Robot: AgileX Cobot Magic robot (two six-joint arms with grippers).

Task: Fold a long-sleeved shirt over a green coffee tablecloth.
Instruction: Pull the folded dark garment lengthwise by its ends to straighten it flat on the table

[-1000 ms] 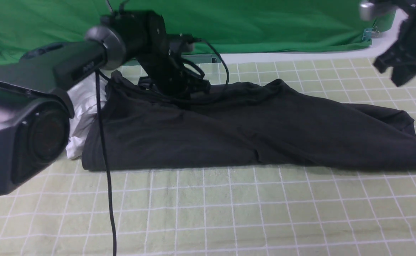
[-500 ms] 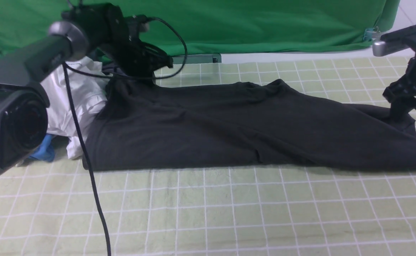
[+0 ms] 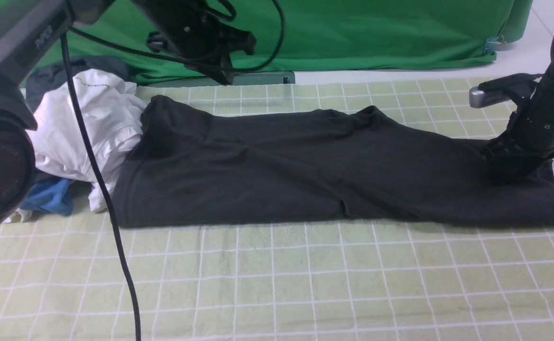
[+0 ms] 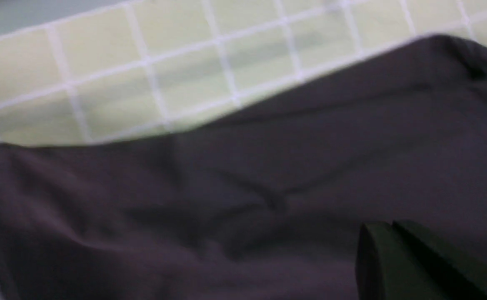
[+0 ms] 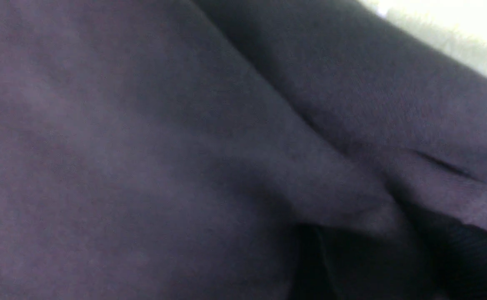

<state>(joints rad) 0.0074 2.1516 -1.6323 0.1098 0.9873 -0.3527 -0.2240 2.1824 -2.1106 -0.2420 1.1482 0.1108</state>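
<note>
Resting on long-sleeved shirt right end, right gripper: fingers hidden, cannot tell; pinch all layers. Left gripper above shirt, fingers together.

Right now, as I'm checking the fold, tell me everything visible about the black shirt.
The long-sleeved shirt is black, soft matte cotton-like fabric, folded into a long, lightly wrinkled band lying flat across the green coffee tablecloth. No print or label shows. Its left end abuts a white garment; the right gripper is down on its right end.
</note>
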